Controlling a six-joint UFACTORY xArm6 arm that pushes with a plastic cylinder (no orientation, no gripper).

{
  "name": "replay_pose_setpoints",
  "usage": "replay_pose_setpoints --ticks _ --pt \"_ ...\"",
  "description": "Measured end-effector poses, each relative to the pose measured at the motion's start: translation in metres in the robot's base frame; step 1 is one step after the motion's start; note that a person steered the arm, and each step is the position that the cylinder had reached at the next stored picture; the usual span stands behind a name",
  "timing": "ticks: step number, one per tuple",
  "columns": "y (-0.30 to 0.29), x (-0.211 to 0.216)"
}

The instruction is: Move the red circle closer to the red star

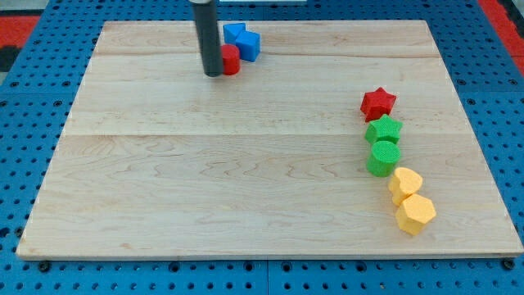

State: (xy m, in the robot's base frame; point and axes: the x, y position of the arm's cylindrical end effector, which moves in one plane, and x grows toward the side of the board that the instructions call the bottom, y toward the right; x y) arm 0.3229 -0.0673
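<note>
My tip (213, 74) stands on the wooden board (205, 188) at the far side, left of centre. It is a plain dark rod end with no jaws to spread or press together, and it pinches nothing. It rests against the left side of the red circle (231, 60), touching it or all but touching; the rod hides part of that block.

Just behind the red circle, to its right, sit two blue blocks: one (235, 34) at the far edge of the board, the other (248, 46) beside it, close against the red circle. Their exact shapes I cannot make out.

The red star (377, 102) lies well apart, over on the right side of the board. Nearer to me from it runs a column of blocks, each touching or nearly touching the next: a green star (383, 129), a green circle (382, 157), then two yellow blocks (405, 183) and (416, 214), the last looking hexagonal.

The board lies on a blue perforated table (24, 123).
</note>
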Motion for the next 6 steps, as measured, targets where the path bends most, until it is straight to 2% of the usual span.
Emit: replay_pose_setpoints --ticks 1,2,3,4,5,6 --pt "-0.063 -0.021" --pt "-0.059 -0.059" --pt "0.030 -0.044" --pt "0.080 0.009" --pt "0.029 0.009" --pt "0.004 0.035"
